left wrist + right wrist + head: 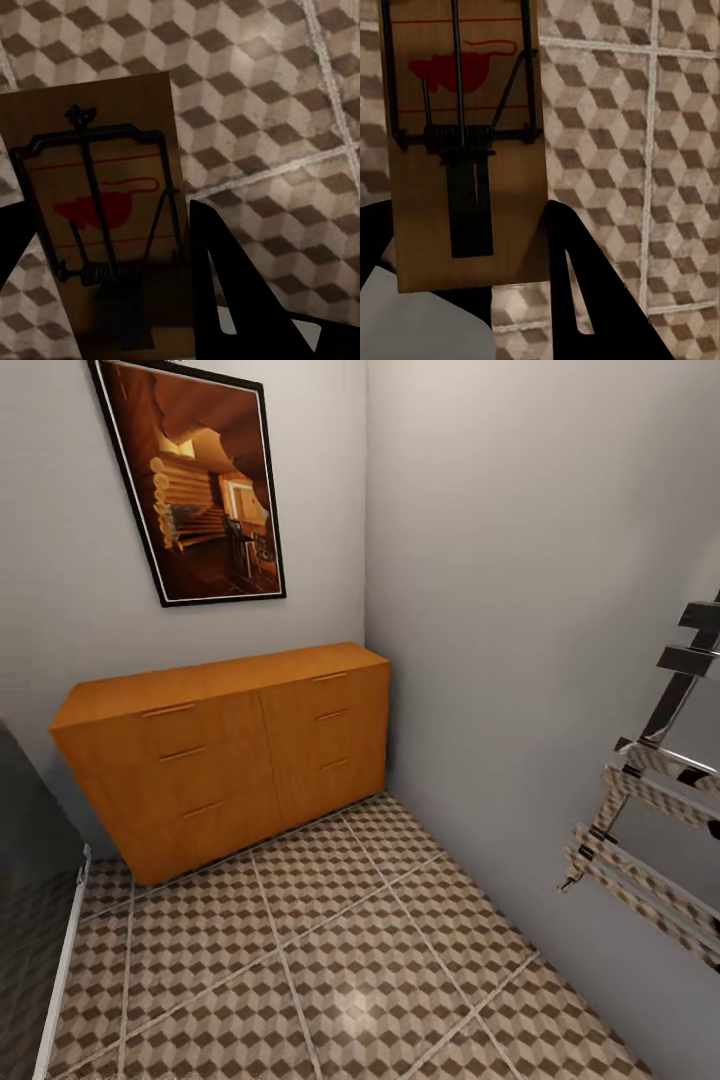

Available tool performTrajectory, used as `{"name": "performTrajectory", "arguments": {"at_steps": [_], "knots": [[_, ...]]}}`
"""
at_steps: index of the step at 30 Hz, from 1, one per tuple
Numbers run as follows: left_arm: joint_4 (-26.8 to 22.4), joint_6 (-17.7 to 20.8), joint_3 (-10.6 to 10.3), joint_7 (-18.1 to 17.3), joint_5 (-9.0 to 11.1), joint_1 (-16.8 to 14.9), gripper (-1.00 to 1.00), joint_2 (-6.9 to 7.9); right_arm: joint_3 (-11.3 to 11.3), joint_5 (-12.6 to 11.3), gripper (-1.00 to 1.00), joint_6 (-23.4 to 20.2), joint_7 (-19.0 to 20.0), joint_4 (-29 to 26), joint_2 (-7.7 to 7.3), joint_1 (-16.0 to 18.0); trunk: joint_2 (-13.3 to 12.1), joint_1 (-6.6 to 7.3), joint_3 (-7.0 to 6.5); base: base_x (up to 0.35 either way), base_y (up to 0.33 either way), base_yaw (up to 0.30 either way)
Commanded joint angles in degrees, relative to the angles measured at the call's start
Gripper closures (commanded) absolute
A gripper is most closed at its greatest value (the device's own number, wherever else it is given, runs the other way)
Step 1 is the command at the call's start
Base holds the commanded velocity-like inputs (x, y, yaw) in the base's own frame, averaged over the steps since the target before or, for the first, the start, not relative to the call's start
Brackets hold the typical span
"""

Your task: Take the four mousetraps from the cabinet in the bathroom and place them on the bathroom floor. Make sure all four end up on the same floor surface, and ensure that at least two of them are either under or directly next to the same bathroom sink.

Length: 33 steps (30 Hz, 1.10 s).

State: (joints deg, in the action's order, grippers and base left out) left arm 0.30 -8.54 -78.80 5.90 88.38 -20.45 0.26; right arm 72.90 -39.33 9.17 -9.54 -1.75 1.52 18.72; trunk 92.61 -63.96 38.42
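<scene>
Holding: left gripper point(105, 285) is clamped on a mousetrap point(97, 210) above the floor point(270, 112)
Right gripper point(465, 277): clamped on second mousetrap point(465, 135)
Cabinet point(230, 755): in corner, drawers closed

Your robot's claws: plain black, wedge-fingered

At each wrist camera you saw the left claw point(112, 262) and the right claw point(465, 259) as flat matte black, with no markings, screws or cables you could make out. Each claw's clearer finger, left point(225, 277) and right point(577, 277), was a broad tapering wedge with a narrow triangular cut-out through its body; the opposite finger showed only as a dark sliver at the frame's edge. No other part of your robot's body could be made out but a pale grey, rounded piece with black beside it.
</scene>
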Motion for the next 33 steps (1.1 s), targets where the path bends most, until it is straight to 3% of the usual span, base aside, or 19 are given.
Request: {"name": "performTrajectory", "arguments": {"at_steps": [1,33], "knots": [[-0.04,-0.07,-0.48,0.25,0.13,-0.02,1.00,0.00,0.49,-0.59,1.00,0.14,-0.12,-0.01,0.02,0.01,0.02,0.01,0.06,0.000,0.000,0.275],[-0.05,-0.07,-0.48,0.25,0.13,-0.02,1.00,0.00,0.49,-0.48,1.00,0.14,-0.12,-0.10,0.20,-0.35,0.02,0.01,1.26,0.000,0.000,0.275]]}}
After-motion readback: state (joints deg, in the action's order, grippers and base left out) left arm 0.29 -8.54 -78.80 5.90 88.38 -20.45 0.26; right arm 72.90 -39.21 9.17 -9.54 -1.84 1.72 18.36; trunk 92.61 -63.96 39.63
